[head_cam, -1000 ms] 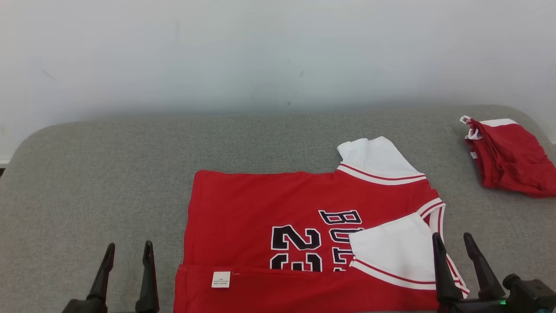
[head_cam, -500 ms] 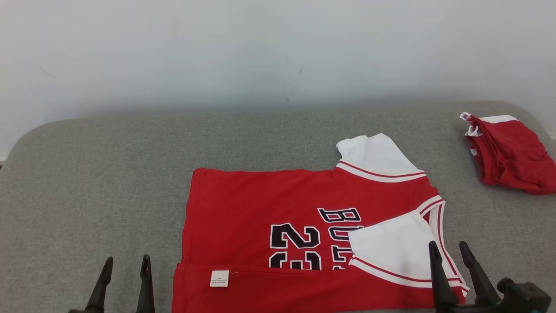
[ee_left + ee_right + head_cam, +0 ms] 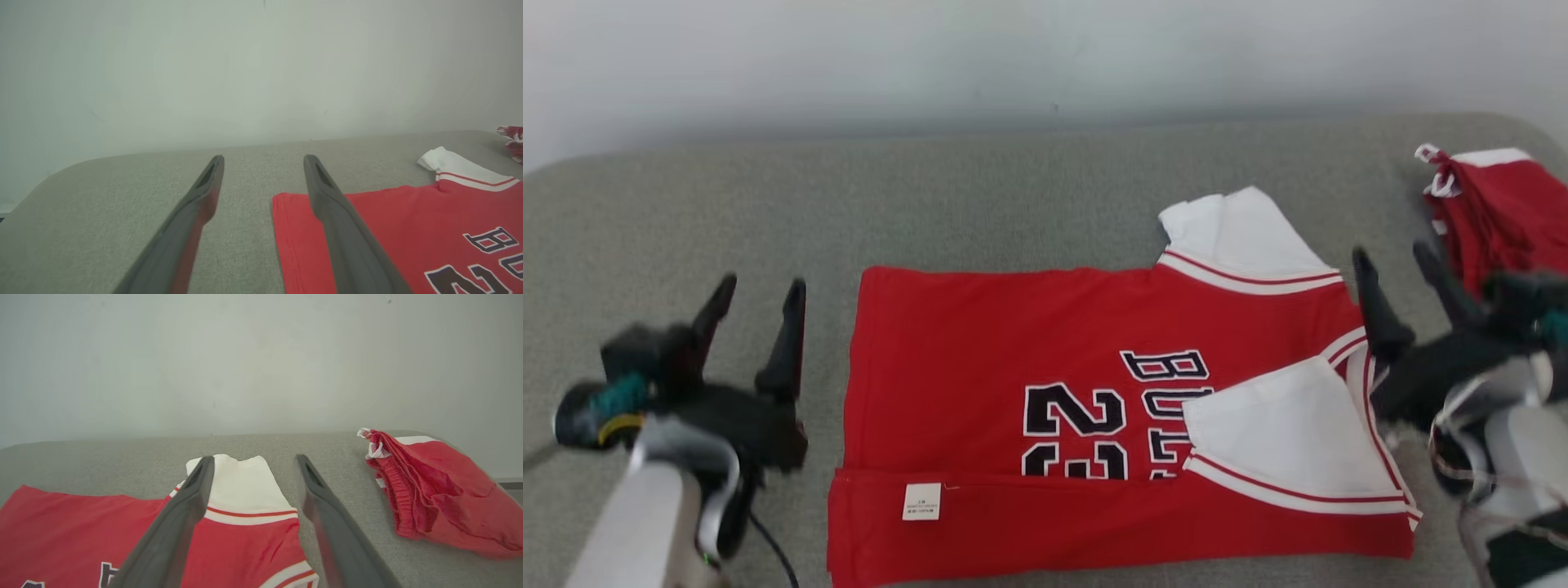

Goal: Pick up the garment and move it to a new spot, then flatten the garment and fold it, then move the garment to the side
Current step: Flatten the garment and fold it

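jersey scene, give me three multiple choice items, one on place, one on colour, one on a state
1. Where does the red bundle lie relative to the jersey?
A) on it B) to its right, apart C) under it
2. The jersey's sleeves are:
A) black B) grey C) white
3. The left gripper and right gripper are:
A) open, empty B) shut on the jersey C) shut on the bundle
B, it lies apart at the right; C, both show white; A, fingers spread, gripping nothing.

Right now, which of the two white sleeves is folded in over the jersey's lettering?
The near sleeve, closest to the robot: it lies over the black letters. The far sleeve sticks out flat onto the grey cushion.
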Robot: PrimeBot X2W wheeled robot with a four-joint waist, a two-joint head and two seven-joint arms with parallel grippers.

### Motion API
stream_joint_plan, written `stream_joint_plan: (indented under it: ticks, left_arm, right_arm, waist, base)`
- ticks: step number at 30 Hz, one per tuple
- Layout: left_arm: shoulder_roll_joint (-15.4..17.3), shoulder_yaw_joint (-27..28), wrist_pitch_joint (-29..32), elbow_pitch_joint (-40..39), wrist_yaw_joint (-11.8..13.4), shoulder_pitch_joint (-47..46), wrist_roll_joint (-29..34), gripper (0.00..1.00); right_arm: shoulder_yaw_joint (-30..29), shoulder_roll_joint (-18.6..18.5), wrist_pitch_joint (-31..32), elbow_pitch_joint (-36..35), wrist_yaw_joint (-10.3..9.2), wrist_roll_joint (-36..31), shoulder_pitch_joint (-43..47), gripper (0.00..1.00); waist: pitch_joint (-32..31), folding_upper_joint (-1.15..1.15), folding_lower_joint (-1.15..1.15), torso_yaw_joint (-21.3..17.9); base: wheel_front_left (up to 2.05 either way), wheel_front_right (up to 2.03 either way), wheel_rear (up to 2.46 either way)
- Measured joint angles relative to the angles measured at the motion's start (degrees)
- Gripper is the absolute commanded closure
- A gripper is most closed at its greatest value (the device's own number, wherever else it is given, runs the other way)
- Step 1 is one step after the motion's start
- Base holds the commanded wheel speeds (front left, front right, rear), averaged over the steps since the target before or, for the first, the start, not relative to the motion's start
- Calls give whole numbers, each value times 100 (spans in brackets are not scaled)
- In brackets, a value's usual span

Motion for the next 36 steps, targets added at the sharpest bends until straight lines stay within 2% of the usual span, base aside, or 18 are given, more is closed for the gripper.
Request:
stream_joint_plan:
  ticks: [2, 8, 14, 25, 35, 36]
  left_arm:
    - [123, -167, 394, 274, -3, -502, -248, 0]
    - [506, -1160, 1361, 695, -27, -1597, -1141, 0]
    - [751, -1905, 1942, 1014, -27, -2280, -1769, 0]
    - [684, -2731, 2280, 1717, -29, -3273, -2285, 0]
    - [522, -3209, 2594, 2102, -40, -3872, -2599, 0]
    - [504, -3242, 2610, 2139, -42, -3935, -2660, 19]
  right_arm:
    - [103, -81, 147, 279, 0, 19, -509, 0]
    - [465, -199, 577, 1300, 0, 182, -1822, 0]
    - [920, -258, 827, 2181, 0, 364, -2787, 0]
    - [1689, -244, 1218, 3465, 0, 619, -4106, 0]
    - [2022, -224, 1383, 4273, 0, 713, -4804, 0]
    - [2054, -214, 1429, 4372, 0, 697, -4875, 0]
  waist:
    - [181, 0, 0, 8]
    - [743, 0, 1, 25]
    - [1235, 1, 1, 59]
    - [1846, 1, 0, 191]
    - [2129, 0, -2, 386]
    - [2157, 0, -2, 405]
  base:
    - [0, 0, 0]
    - [0, 0, 0]
    - [0, 0, 0]
    - [0, 0, 0]
    - [0, 0, 0]
    - [0, 0, 0]
